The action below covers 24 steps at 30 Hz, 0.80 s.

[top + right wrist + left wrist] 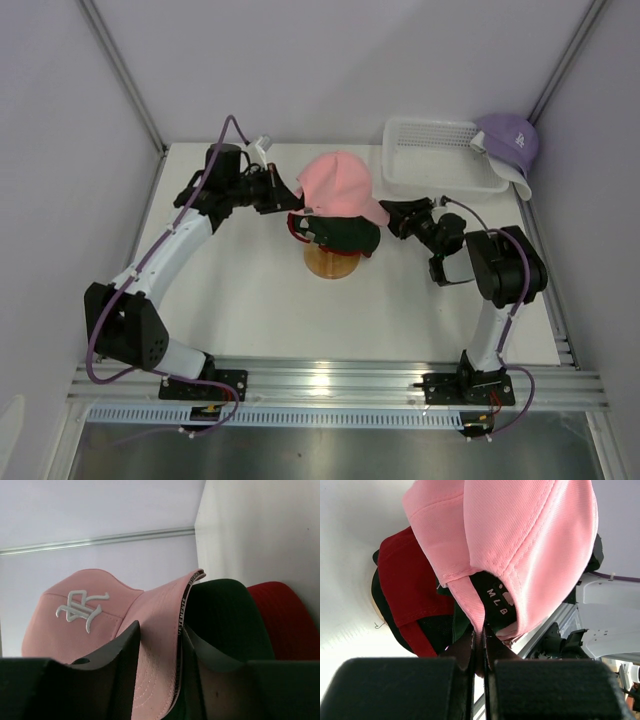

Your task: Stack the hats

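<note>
A pink cap (338, 183) hangs between both grippers just above the stack. My left gripper (283, 196) is shut on its back strap, seen in the left wrist view (480, 640). My right gripper (390, 213) is closing on its brim (160, 650). The pink cap fills the left wrist view (530, 530) and shows its white logo in the right wrist view (80, 610). Below it a dark green cap (348, 234) lies over a red cap (297, 228) on the wooden stand (330, 265). A lavender cap (510, 140) rests at the back right, with a white brim under it.
A white mesh basket (440, 155) stands at the back right, the lavender cap on its right rim. Enclosure walls close the table at left, back and right. An aluminium rail runs along the near edge.
</note>
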Each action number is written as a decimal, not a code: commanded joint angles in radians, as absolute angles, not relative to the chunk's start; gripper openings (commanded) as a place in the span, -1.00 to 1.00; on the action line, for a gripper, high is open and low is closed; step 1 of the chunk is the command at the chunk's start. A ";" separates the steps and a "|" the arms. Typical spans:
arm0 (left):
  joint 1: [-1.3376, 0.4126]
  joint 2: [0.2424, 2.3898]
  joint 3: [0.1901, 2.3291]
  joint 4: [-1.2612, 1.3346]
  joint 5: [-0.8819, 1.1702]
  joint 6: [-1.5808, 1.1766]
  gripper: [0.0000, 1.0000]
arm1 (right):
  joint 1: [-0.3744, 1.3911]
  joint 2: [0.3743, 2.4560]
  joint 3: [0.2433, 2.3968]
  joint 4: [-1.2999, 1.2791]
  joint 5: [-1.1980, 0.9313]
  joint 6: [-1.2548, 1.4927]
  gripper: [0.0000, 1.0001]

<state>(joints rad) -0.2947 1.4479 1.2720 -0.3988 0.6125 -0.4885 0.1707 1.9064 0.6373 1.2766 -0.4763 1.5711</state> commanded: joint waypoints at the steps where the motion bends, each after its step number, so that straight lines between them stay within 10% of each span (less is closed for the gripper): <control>1: -0.308 1.450 1.318 -0.399 0.626 -0.453 -0.99 | 0.195 1.942 0.667 1.396 -0.485 1.611 -0.27; 9: -0.314 1.445 1.338 -0.414 0.601 -0.436 -0.99 | 0.175 1.866 0.664 1.352 -0.492 1.528 -1.00; 24: -0.321 1.416 1.497 -0.476 0.558 -0.420 -0.96 | 0.092 1.743 0.723 1.470 -0.525 1.575 -1.00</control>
<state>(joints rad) -0.3126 1.4555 1.4540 -0.5018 0.5499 -0.4328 0.1223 1.7809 0.7238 1.3151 -0.5209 1.5845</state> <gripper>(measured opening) 0.024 0.049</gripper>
